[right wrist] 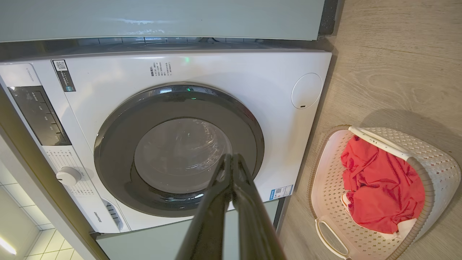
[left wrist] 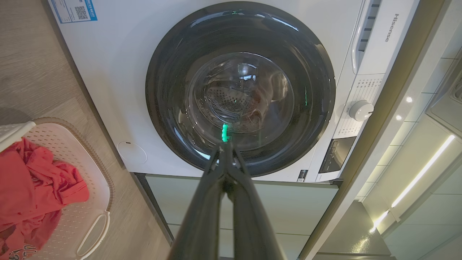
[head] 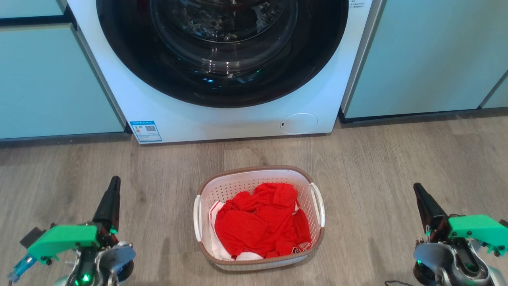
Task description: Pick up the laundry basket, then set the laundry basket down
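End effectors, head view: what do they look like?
The left end effector and right end effector each have long, dark, tapered fingers, a bright green plastic bracket and a silver-grey wrist housing with a green light. The left bracket carries a blue connector.

The right gripper (right wrist: 231,160) has its two dark fingers pressed together, tips touching with nothing between them, pointing at the white washing machine (right wrist: 119,86). They cross the lower edge of its round dark door (right wrist: 178,151), which is closed. A white knob (right wrist: 68,176) sits by the dark control panel (right wrist: 38,115). Off to one side, on the wooden floor (right wrist: 389,54), stands the laundry basket (right wrist: 429,151), apart from the machine, with red clothing (right wrist: 382,187) heaped inside and a white handle (right wrist: 330,234) at one end
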You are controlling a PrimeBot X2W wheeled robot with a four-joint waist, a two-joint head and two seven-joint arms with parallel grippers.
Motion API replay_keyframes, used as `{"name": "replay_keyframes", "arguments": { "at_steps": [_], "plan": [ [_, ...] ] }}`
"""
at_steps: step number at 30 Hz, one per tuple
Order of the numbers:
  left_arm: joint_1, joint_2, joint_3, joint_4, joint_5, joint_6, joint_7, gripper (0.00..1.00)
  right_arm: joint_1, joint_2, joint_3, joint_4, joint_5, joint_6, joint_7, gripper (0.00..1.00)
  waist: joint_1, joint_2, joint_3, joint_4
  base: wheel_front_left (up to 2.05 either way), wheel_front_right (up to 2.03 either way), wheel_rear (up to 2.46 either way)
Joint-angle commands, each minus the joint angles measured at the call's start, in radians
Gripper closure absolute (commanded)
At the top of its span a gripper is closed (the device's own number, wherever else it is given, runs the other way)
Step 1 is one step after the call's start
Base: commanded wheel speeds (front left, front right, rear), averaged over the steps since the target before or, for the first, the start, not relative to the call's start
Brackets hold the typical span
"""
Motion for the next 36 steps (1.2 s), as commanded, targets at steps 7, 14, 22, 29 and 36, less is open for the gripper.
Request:
{"name": "replay_keyframes", "arguments": {
  "at_steps": [7,14,22,29,36],
  "plan": [
    [-0.055,0.009,0.037,-0.029,0.01,-0.007,0.008,1.0,-0.048,-0.007,0.016,-0.035,-0.011,-0.002,0.009,1.0,0.0,0.0,0.0,0.0,0.0,0.0,0.0],
    [-0.055,0.009,0.037,-0.029,0.01,-0.007,0.008,1.0,-0.048,-0.007,0.016,-0.035,-0.011,-0.002,0.009,1.0,0.0,0.0,0.0,0.0,0.0,0.0,0.0],
    [-0.055,0.009,0.037,-0.029,0.01,-0.007,0.008,1.0,-0.048,-0.007,0.016,-0.035,-0.011,-0.002,0.009,1.0,0.0,0.0,0.0,0.0,0.0,0.0,0.0],
    [-0.055,0.009,0.037,-0.029,0.01,-0.007,0.008,1.0,-0.048,-0.007,0.016,-0.035,-0.011,-0.002,0.009,1.0,0.0,0.0,0.0,0.0,0.0,0.0,0.0],
    [-0.055,0.009,0.037,-0.029,0.01,-0.007,0.008,1.0,-0.048,-0.007,0.016,-0.035,-0.011,-0.002,0.009,1.0,0.0,0.0,0.0,0.0,0.0,0.0,0.0]
  ]
}}
